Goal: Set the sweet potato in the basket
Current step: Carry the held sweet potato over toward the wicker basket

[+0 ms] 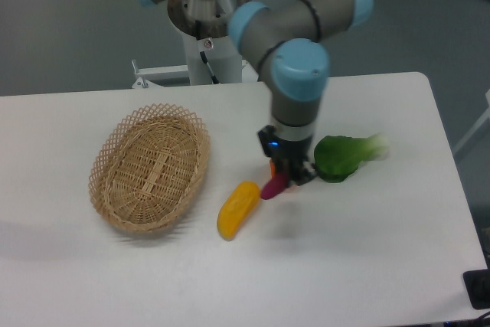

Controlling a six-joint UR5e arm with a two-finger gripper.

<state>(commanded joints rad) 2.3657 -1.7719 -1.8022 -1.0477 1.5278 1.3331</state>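
End effector (280, 180) clamps the sweet potato (272, 188) by its top, dangling clear of the counter (367, 266); wicker basket (151, 168) waits at 9 o'clock, yellow vegetable (237, 208) between.

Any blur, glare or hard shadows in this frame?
Fixed camera: even, soft light, no glare; faint shadows under the oval tan wicker basket and the tool; the magenta sweet potato it holds looks slightly smeared, and the green leafy vegetable's pale end is blurred.
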